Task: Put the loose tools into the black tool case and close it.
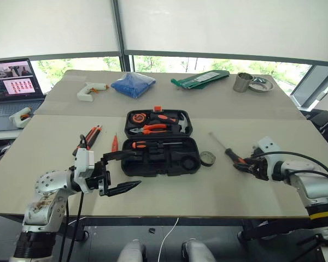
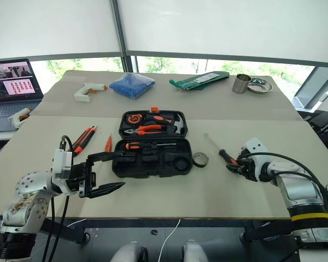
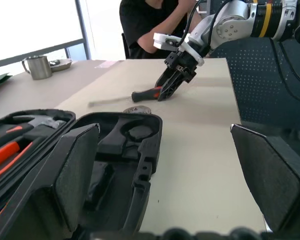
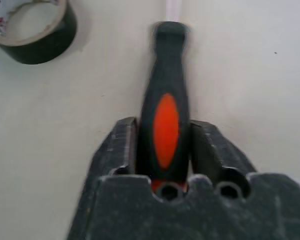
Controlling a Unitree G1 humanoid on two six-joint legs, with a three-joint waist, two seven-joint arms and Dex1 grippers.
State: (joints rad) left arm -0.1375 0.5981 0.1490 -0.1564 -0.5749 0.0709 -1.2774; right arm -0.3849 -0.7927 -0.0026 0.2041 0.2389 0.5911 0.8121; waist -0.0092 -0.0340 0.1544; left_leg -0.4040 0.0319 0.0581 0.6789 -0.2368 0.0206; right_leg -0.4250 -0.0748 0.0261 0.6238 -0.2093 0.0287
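The black tool case (image 1: pixel 153 170) lies open mid-table, with pliers, a tape measure and other tools in its slots. My right gripper (image 1: pixel 241 165) is down on the table to the case's right, shut on the black-and-orange handle of a screwdriver (image 4: pixel 167 65) whose shaft points away. A black tape roll (image 1: pixel 208 158) lies between that screwdriver and the case. Left of the case lie a slim orange tester screwdriver (image 1: pixel 115 143) and two orange-and-black tools (image 1: pixel 88 137). My left gripper (image 2: pixel 121 170) hovers open at the case's front left corner, holding nothing.
Along the far side of the table are a white glue gun (image 1: pixel 90 90), a blue bag (image 1: pixel 133 84), a green pouch (image 1: pixel 199 79), a metal cup (image 1: pixel 242 82) and a dish (image 1: pixel 261 84). A laptop (image 1: pixel 13 82) stands at the far left. A person (image 3: pixel 155 20) sits beyond the right edge.
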